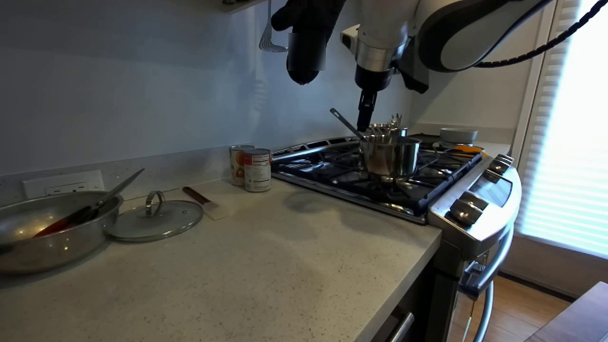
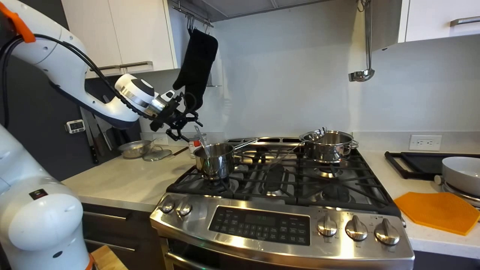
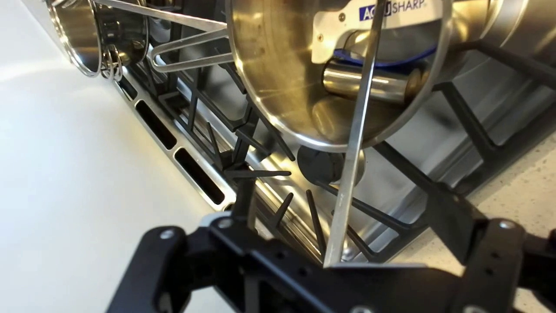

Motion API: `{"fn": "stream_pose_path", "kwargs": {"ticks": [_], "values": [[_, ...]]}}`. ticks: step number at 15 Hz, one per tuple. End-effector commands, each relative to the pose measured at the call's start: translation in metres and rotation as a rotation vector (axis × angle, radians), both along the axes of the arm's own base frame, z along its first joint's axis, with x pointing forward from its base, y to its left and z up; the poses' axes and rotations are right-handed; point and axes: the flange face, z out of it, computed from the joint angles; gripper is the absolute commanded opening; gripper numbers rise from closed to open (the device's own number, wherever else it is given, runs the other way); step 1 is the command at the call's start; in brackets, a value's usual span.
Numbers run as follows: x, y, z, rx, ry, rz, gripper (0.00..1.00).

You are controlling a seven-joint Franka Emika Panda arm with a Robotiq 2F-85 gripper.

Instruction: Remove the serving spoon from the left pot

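Lit from blind (image 1: 565, 152) right of stove (image 1: 394, 195), blown out there in an exterior view. Dim, bluish on wall (image 1: 142, 99) left of stove; softly shadowed on counter (image 1: 256, 266) there. Patch-blurred over mitt (image 1: 306, 45) up-left of stove. In wrist view, glinting gold in pot (image 3: 273, 65) on stove, washed white on wall behind.

Wrist view's top edge is cutting off your left pot (image 3: 280, 78) and serving spoon (image 3: 357, 138); your gripper (image 3: 343, 198) is covering the spoon's handle end. In both exterior views, pot wall is hiding its lower end.
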Motion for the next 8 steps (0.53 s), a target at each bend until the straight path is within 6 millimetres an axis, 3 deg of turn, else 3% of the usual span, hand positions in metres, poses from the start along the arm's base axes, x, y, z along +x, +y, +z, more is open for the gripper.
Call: {"fn": "stream_pose_path", "kwargs": {"ticks": [1, 8], "values": [[0.0005, -0.0008, 0.0011, 0.001, 0.000, -0.002, 1.00], [0.0068, 0.0067, 0.0039, -0.004, -0.039, 0.013, 1.00]]}}
